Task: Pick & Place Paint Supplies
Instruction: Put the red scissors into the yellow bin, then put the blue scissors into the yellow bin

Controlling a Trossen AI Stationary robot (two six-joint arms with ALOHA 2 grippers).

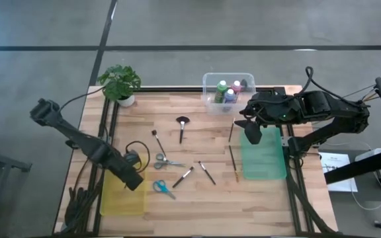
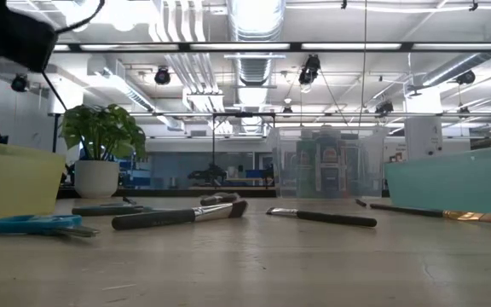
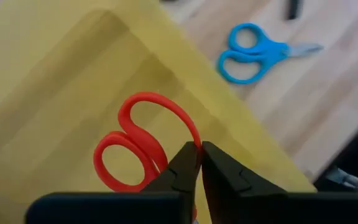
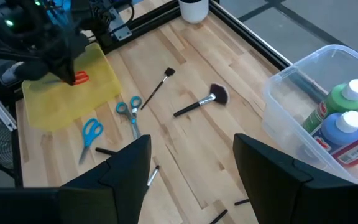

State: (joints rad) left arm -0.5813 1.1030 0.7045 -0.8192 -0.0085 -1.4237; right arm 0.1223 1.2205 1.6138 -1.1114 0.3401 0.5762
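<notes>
Hanging over the shallow yellow plastic tray (image 1: 121,198) at about 8 o'clock on the light wooden table (image 1: 197,198), the left tool (image 3: 199,163) has its dark fingers pinched together on the red plastic-handled scissors (image 3: 143,144); the red loops stand above the tray floor in the left wrist view, and whether they touch it cannot be told. The blue-handled scissors (image 1: 163,188) lie on the wood just beside the tray, at its 3 o'clock. The grey-handled scissors (image 1: 166,160) lie near the table's middle, with a fan-headed dark brush (image 1: 181,125) at 12 o'clock from them and thin dark brushes (image 1: 195,173) scattered at their 4 o'clock.

The right tool (image 4: 191,162) hovers at about 2 o'clock, above the far end of the translucent green tray (image 1: 263,162), its fingers partly open and empty. The clear plastic box (image 1: 211,82) at 1 o'clock holds green, blue and pink white-capped paint bottles (image 1: 227,91). A potted green plant (image 1: 120,82) stands at the 11 o'clock corner.
</notes>
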